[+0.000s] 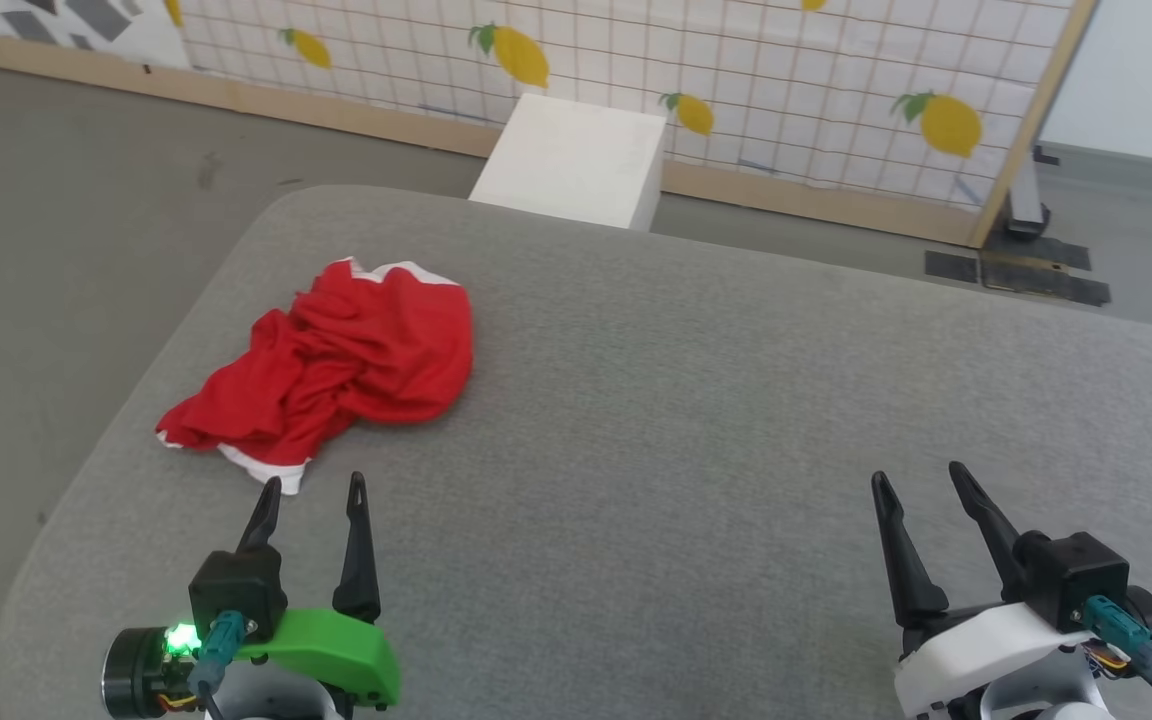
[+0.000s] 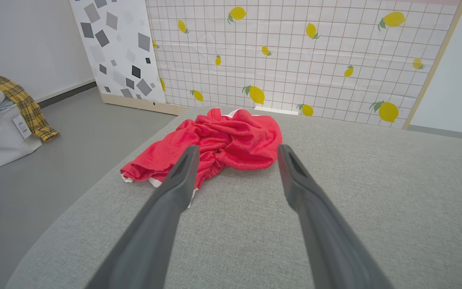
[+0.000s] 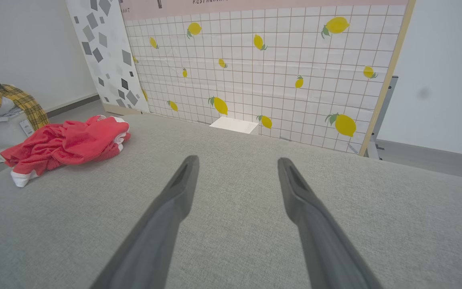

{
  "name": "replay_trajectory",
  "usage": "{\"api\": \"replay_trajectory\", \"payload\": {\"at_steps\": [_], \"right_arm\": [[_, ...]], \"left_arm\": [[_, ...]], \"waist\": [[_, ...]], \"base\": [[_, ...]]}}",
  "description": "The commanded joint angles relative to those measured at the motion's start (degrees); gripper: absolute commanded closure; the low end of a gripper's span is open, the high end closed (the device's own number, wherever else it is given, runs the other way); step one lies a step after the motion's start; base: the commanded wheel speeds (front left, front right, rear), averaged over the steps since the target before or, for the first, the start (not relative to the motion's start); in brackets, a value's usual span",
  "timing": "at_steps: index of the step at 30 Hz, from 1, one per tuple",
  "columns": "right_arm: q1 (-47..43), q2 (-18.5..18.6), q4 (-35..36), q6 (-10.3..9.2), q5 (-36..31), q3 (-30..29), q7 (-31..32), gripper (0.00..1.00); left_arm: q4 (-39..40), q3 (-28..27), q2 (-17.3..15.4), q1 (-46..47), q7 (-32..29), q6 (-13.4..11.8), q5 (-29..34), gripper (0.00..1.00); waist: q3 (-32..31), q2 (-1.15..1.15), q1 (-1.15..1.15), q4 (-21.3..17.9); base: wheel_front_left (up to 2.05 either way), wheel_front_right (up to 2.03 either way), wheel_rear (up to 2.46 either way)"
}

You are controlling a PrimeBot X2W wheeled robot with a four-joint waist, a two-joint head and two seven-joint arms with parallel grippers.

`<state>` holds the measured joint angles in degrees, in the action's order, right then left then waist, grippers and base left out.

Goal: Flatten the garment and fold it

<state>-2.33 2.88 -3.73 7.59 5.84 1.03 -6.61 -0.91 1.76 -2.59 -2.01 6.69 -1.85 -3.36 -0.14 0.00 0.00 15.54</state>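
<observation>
The left tool [image 1: 314, 483], two long dark fingers on a green-shelled wrist at the lower left of the head view, has its fingers spread wide with nothing between them. The right tool [image 1: 917, 474], at the lower right, is likewise spread wide and empty. Both are poised over the grey woven-fabric worktop [image 1: 636, 430] with rounded corners.

Just beyond the left tool's fingertips, in the left-centre of the head view, lies the garment [image 1: 336, 360]. It is a pair of bright red thin-fabric shorts with white trim, bunched in a crumpled heap near the worktop's left edge and well apart from the right tool. No print is readable among the creases.

As I judge it, the task has not begun: the heap must first be spread flat and then folded, and neither step shows any progress.
</observation>
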Motion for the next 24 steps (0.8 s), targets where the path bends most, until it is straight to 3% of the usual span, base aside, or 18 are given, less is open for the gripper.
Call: {"api": "replay_trajectory", "payload": {"at_steps": [1,24], "right_arm": [[-0.45,0.00,-0.31,-0.05,0.74,0.15,-0.65,0.00],[-1.39,-0.01,-1.94,-0.06,2.79,0.86,-3.35,0.00]], "left_arm": [[0.12,0.09,-0.21,-0.95,0.61,-0.40,-0.79,0.00],[0.58,0.09,-0.23,-2.80,3.30,-1.43,-1.82,0.00]], "waist": [[0.06,0.00,0.00,1.23],[0.22,0.00,0.00,7.93]], "base": [[0.00,0.00,0.00],[0.00,0.00,0.00]]}}
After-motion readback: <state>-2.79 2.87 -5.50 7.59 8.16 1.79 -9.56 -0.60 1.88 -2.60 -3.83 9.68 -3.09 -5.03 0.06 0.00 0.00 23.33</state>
